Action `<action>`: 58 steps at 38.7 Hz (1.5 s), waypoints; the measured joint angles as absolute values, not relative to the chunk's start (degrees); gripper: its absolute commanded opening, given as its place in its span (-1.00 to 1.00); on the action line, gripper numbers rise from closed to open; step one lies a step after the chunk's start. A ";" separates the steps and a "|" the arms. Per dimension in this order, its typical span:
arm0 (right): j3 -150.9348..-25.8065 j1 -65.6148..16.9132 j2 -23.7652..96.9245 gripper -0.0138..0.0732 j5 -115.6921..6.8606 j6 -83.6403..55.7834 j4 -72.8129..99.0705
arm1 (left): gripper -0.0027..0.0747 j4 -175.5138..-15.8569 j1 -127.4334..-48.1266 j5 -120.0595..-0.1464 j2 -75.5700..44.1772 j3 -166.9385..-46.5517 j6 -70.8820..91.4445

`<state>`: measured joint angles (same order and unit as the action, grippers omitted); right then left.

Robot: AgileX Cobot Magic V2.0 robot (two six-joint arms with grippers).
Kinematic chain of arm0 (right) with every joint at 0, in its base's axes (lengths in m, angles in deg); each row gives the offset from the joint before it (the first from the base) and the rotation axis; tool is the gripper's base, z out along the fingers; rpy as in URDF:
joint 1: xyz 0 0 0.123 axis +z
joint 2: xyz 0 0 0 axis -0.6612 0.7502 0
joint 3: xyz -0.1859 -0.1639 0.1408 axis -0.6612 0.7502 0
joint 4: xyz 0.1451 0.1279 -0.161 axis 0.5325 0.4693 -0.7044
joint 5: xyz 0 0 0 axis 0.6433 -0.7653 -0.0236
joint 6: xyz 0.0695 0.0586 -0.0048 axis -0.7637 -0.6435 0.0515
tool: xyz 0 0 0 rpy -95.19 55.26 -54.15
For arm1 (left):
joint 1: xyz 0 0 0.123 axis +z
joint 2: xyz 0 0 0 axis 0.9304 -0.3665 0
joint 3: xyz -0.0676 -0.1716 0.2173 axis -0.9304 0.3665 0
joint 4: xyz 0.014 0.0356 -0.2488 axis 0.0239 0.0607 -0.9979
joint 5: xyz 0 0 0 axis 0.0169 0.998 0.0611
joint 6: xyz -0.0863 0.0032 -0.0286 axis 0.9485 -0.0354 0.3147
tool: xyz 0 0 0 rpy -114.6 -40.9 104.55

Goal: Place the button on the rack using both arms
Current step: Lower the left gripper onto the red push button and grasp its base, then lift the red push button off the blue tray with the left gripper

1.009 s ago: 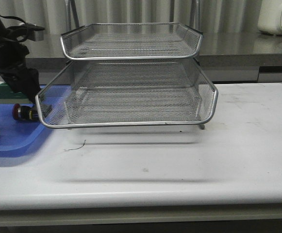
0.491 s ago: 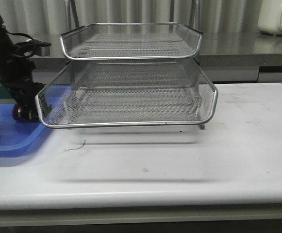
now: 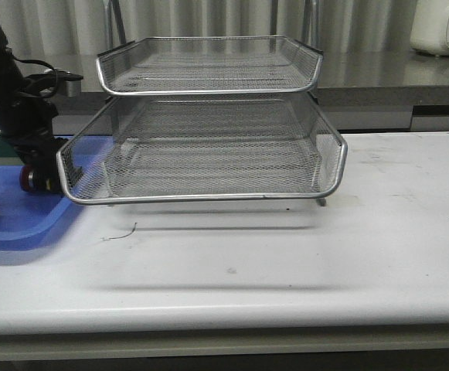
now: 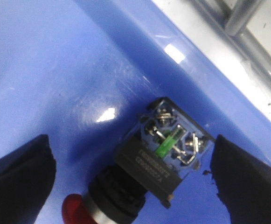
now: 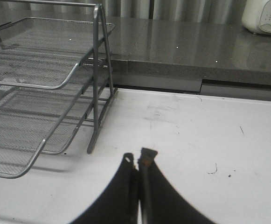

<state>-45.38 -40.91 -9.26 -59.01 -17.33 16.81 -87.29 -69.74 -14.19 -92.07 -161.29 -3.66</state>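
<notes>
Rack rim crowds button at tray edge, seemingly; open table rightward.

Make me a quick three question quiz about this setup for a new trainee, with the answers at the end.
1. True or false: the button already lies in the rack.
2. Which gripper straddles the button: A) left gripper, B) right gripper, C) neither?
3. Fill in: the button rests on the blue ____.

Key
1. False. It lies on the blue tray, beside the rack's left end.
2. A. Its fingers stand open on either side of the button, apart from it; the right gripper is shut over bare table.
3. Tray.
</notes>
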 measured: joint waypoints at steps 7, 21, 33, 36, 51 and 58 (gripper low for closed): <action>-45.38 -40.91 -9.26 -0.82 -59.01 -17.33 16.81 | 0.71 -87.30 -69.74 -14.19 -93.19 -161.29 -3.68; -45.38 -40.91 -9.26 -0.82 -59.01 -17.33 16.81 | -0.35 -87.30 -69.74 -13.87 -93.55 -162.94 -3.68; -45.38 -40.91 -9.26 -0.82 -59.01 -17.33 16.81 | -0.69 -87.30 -69.74 -14.08 -93.55 -163.21 -3.68; -45.38 -40.91 -9.26 -0.82 -59.01 -17.33 16.81 | -0.69 -87.30 -69.39 -13.80 -93.55 -163.43 -3.68; -45.38 -40.91 -9.26 -0.82 -59.01 -17.33 16.81 | -0.75 -87.30 -64.42 -3.08 -92.40 -171.70 2.36; -45.38 -40.91 -9.26 -0.82 -59.01 -17.33 16.81 | -0.75 -85.97 -62.88 -2.52 -88.42 -174.00 6.16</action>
